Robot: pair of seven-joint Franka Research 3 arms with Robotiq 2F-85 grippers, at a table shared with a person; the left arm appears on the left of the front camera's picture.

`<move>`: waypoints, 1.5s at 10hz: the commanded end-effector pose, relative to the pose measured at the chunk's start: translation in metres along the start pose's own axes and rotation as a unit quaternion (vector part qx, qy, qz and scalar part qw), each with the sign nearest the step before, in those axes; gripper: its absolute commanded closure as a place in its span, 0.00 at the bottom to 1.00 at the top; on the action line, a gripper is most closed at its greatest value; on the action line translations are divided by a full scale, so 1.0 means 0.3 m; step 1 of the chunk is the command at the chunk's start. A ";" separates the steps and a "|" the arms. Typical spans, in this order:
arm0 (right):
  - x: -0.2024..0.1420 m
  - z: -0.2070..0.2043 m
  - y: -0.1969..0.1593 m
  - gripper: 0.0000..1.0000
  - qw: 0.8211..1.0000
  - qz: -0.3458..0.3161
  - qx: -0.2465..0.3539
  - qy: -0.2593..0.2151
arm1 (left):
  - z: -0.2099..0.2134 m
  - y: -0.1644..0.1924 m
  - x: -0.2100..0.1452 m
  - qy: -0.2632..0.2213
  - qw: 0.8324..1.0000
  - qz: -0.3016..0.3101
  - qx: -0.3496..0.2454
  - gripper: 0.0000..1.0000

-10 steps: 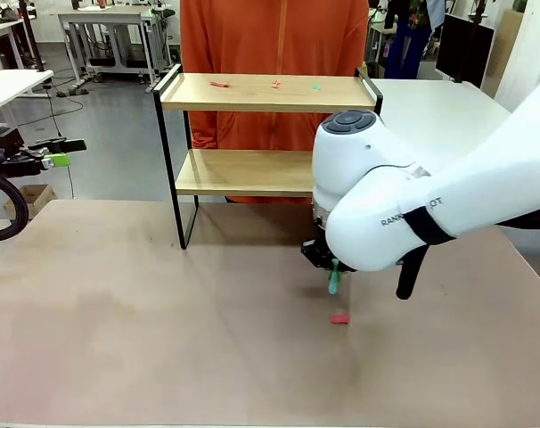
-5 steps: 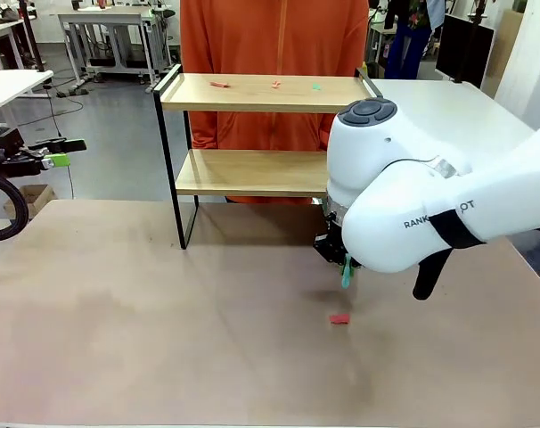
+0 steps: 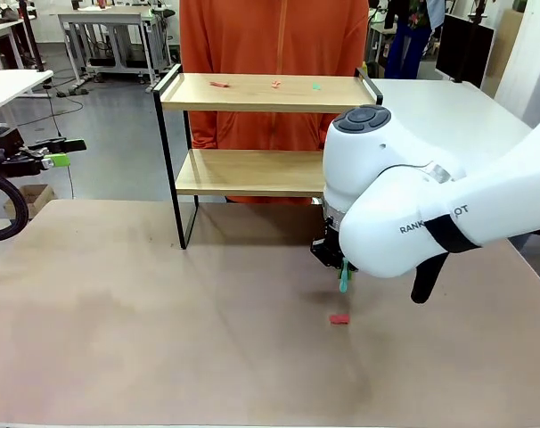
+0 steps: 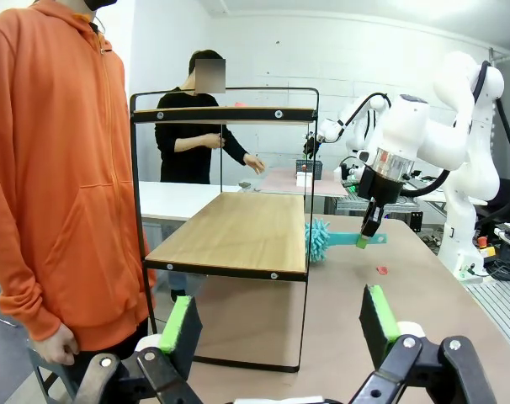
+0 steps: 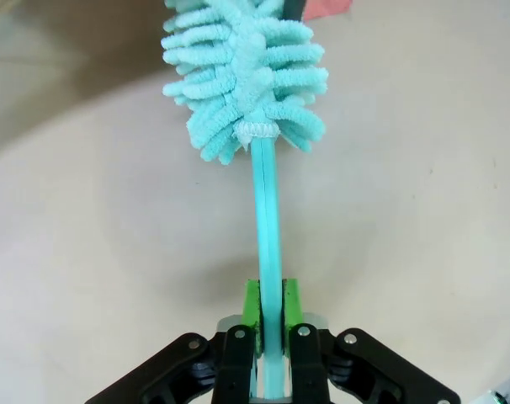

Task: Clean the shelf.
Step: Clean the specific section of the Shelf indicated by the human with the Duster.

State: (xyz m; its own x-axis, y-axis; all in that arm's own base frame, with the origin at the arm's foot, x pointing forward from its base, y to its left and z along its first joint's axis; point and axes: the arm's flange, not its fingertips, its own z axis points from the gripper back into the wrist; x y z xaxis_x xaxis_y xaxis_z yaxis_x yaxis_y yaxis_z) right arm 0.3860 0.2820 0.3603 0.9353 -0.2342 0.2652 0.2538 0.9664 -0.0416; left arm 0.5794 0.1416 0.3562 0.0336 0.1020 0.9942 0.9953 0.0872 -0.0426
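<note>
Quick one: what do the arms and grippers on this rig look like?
Right arm: glossy white rounded shells, grey joint cap, black band, partial dark lettering. Left gripper and right gripper: black linkage fingers, green pads, silver bolts. Black cable loops beside the left gripper.

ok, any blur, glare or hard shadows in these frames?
Front view: sharp, even light, soft shadows on the table. Left wrist view: ceiling blown out, shelf crisp. Right wrist view: duster in focus, diffuse shadow top left.
</note>
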 end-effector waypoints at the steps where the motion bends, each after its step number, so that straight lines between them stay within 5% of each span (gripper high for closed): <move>1: -0.035 0.055 -0.107 0.87 0.997 0.060 0.042 -0.012 | -0.004 -0.011 0.010 0.005 1.000 -0.003 0.001 0.00; 5: -0.044 0.140 -0.266 0.87 0.981 0.157 0.115 0.016 | -0.004 -0.011 0.010 0.005 1.000 -0.003 0.001 0.00; 9: -0.082 0.265 -0.423 0.87 0.940 0.287 0.178 0.048 | -0.004 -0.011 0.010 0.005 1.000 -0.003 0.001 0.00; 12: -0.090 0.393 -0.563 0.87 0.901 0.400 0.147 0.082 | -0.004 -0.011 0.010 0.005 1.000 -0.003 0.001 0.00; 15: -0.118 0.527 -0.745 0.87 0.854 0.507 0.102 0.057 | -0.004 -0.011 0.010 0.005 1.000 -0.003 0.001 0.00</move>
State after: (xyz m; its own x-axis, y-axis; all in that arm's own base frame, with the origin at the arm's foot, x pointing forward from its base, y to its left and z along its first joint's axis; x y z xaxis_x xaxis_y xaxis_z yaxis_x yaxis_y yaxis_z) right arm 0.2635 0.1093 0.5018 0.7322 0.6780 0.0652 -0.6806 0.7319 0.0327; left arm 0.5795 0.1416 0.3564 0.0332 0.1017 0.9943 0.9953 0.0872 -0.0421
